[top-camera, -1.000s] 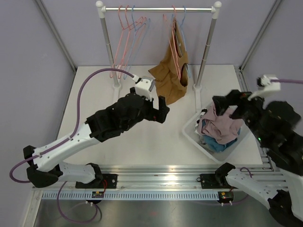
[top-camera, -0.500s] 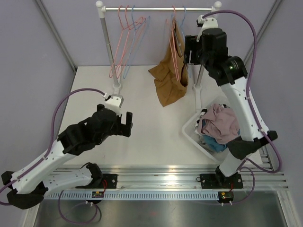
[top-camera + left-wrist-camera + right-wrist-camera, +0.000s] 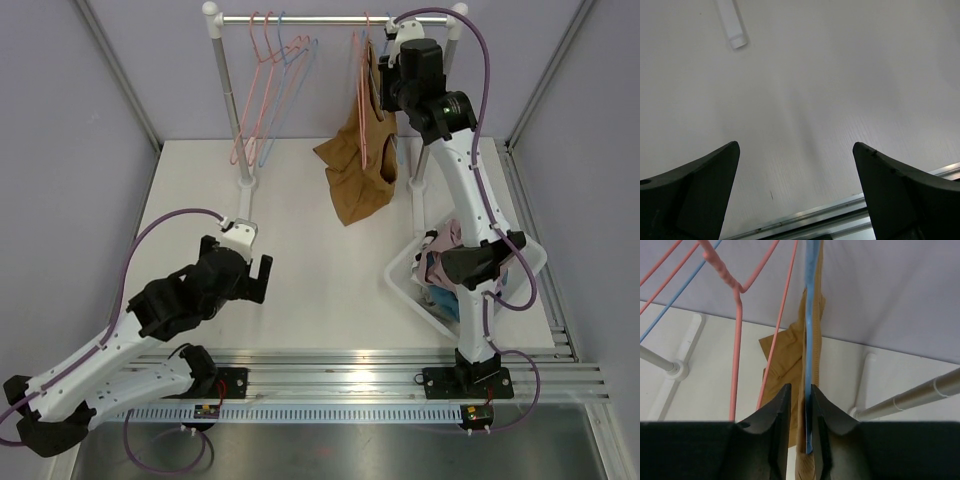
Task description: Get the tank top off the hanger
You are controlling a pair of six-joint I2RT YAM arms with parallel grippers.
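Your right gripper (image 3: 799,390) is up at the rail (image 3: 330,19) over the table's far edge, toward the far right corner. Its 2 fingers are pinched in on the wire of the blue hanger (image 3: 809,315), and the tan tank top (image 3: 360,175) is draped on that hanger, hanging below it. Your left gripper (image 3: 797,200) hovers over the table (image 3: 320,300) toward the near left corner, jaws spread wide and holding nothing.

Lavender walls (image 3: 60,150) around a white table (image 3: 300,300)

Plain lavender panels close in three sides, with grey slanted struts (image 3: 115,72) at the corners. A white clothes rack (image 3: 330,19) stands at the far edge. A shiny metal rail (image 3: 350,362) along the near edge reflects soft, even light
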